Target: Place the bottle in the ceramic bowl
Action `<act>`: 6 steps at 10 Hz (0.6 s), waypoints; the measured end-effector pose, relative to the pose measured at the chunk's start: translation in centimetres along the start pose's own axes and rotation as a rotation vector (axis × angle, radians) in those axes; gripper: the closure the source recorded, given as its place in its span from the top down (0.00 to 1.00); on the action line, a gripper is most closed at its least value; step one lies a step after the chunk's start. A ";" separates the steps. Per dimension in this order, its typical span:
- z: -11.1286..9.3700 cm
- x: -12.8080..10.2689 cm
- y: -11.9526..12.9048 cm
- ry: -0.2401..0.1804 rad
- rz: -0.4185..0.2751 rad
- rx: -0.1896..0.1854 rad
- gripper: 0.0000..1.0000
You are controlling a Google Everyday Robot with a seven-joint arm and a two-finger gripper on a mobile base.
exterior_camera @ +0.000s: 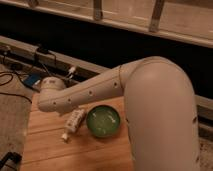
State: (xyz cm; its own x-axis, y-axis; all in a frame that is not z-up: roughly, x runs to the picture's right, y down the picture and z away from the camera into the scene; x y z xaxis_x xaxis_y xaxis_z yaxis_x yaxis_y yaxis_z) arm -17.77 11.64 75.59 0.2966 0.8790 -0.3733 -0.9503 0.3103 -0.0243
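Camera view: 1 bottle beside 1 ceramic bowl, 1 pincer up-left.

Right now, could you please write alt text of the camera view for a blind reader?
A white bottle lies on a wooden table beside a green ceramic bowl, not in it. A white robot arm reaches over them, its end effector at the table's back-left edge.

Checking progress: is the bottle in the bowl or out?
Out: bottle lies on the table beside the bowl; gripper hidden under the arm.
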 end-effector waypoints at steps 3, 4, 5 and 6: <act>1.7 0.1 2.4 0.047 -0.053 -0.009 0.80; 2.6 0.1 3.0 0.063 -0.063 -0.002 0.80; 3.2 0.2 3.2 0.077 -0.062 0.005 0.80; 3.9 0.2 3.1 0.092 -0.054 0.014 0.80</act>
State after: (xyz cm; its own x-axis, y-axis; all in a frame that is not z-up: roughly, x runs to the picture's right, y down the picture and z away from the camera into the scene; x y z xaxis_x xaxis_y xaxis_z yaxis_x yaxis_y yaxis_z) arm -20.25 14.19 79.06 0.3363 0.8242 -0.4556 -0.9317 0.3616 -0.0337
